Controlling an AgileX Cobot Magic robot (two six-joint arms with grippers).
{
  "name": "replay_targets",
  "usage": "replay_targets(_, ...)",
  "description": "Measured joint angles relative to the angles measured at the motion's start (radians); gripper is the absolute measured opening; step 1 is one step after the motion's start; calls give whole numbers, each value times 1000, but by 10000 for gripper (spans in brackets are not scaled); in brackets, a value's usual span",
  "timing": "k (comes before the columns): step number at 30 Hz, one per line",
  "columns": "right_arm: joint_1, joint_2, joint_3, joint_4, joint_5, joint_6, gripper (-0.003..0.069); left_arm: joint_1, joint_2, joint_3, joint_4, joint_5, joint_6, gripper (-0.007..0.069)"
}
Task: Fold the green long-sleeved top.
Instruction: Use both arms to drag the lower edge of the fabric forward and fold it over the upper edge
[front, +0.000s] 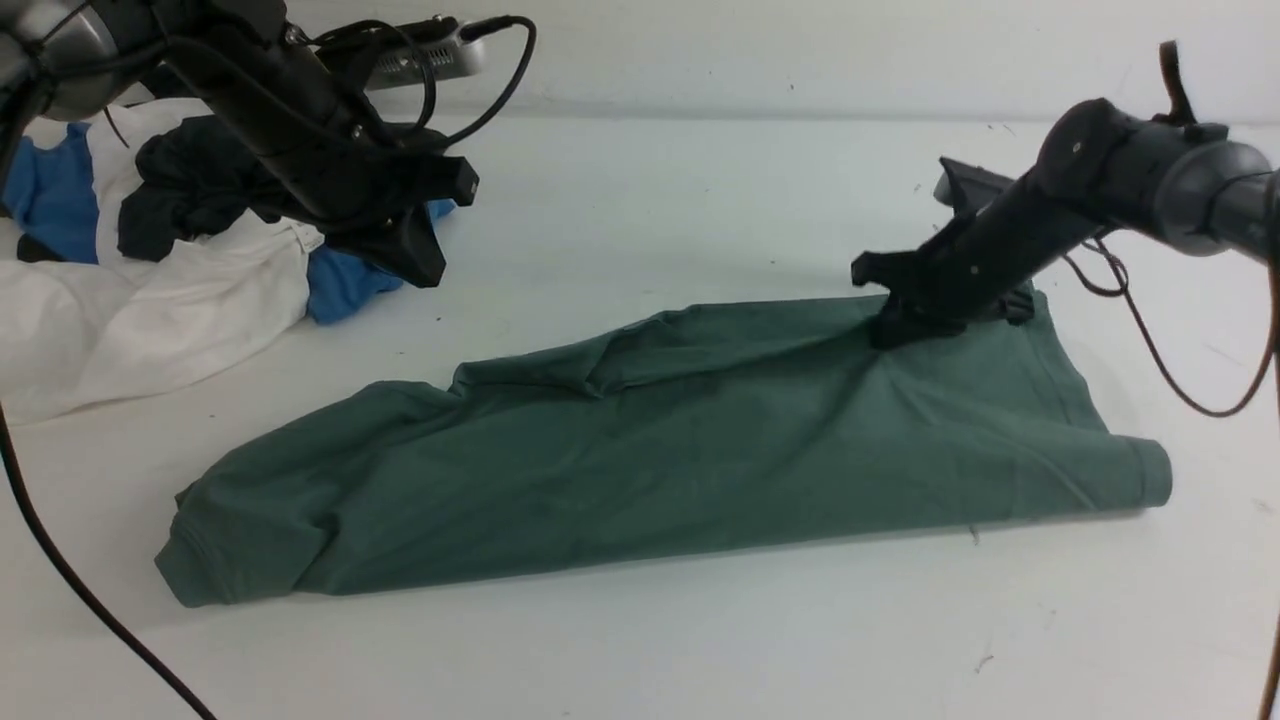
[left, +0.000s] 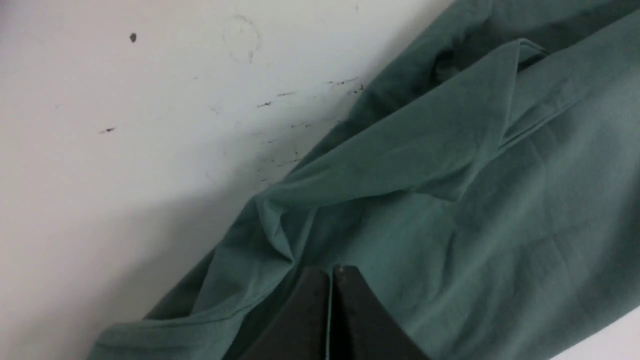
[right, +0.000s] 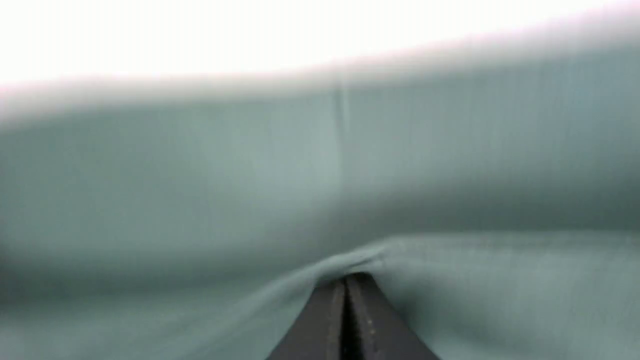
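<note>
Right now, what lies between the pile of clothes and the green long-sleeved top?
Only bare white table, as the front view shows; the pile of clothes and the green long-sleeved top lie apart.

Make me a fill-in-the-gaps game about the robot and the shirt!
The right gripper is shut on the ___ top.
The left gripper hangs above the table with jaws ___.
The clothes pile lies on the robot's ___ side.
Missing words: green; shut; left.
</note>
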Motion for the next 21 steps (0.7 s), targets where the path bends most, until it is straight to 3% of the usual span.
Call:
replay_targets(4, -9, 6, -104, 3, -41, 0, -14, 1, 1, 0, 2, -1, 0, -4)
replay_targets(12, -51, 6, -385, -102, 331, -8, -14, -26, -107, 100, 1, -7, -18, -4)
replay_targets(18, -59, -14, -417, -166, 361, 23, -14, -188, -139, 307, -4, -4, -29, -4)
replay_targets(21, -59, -14, -401, -157, 366, 26, -14, -253, -59, 309, 1, -4, -30, -4)
